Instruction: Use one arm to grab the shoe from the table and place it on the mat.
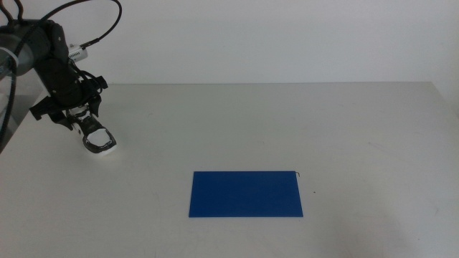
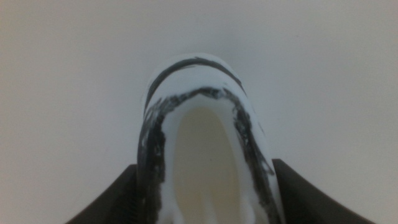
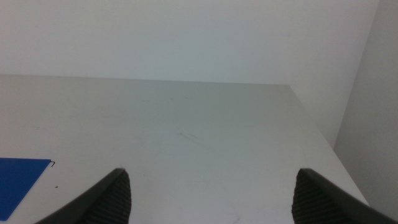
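Observation:
The shoe, white with black trim, sits at the table's far left, well away from the blue mat near the front middle. The left arm reaches down over it, and my left gripper holds the shoe. In the left wrist view the shoe fills the gap, and both dark jaws of the left gripper press against its sides. I cannot tell whether its sole touches the table. My right gripper hangs open over bare table, out of the middle view, with a corner of the mat beside it.
The table's back edge meets a pale wall. Its right edge runs close to the right gripper. Black cables loop above the left arm.

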You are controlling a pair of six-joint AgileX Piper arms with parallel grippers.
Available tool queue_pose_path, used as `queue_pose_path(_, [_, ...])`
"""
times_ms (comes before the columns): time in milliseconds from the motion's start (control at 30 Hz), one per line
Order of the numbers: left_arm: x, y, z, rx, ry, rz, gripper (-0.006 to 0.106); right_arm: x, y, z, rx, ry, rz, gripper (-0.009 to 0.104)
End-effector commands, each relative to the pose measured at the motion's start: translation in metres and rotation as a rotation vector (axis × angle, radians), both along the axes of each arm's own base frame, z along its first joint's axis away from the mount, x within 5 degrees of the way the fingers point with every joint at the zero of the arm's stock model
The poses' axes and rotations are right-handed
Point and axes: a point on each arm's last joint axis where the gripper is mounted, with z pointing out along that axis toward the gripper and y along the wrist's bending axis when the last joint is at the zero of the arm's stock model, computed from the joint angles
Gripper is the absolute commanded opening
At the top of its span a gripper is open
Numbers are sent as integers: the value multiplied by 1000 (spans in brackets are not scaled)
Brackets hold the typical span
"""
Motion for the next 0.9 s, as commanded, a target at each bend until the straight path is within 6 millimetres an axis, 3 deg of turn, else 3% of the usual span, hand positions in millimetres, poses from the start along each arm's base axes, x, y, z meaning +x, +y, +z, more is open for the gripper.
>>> queue_pose_path(0, [-2, -3, 43, -1, -104, 8, 21, -2, -1, 12, -25, -109, -7, 66])
queue_pose_path(67, [-3, -3, 43, -10, -91, 22, 10, -2, -1, 12, -25, -109, -7, 66])
queue_pose_path(133, [-5, -3, 46, -10, -82, 20, 8, -2, -1, 12, -25, -109, -7, 66])
queue_pose_path(367, [-17, -11, 75, 71, -81, 2, 12, -2, -1, 12, -25, -109, -7, 66])
queue_pose_path(633, [-40, -42, 113, 188, -72, -12, 13, -2, -1, 12, -25, -109, -7, 66])
queue_pose_path(867, [-79, -54, 127, 107, -117, 2, 13, -2, -1, 12, -25, -109, -7, 66])
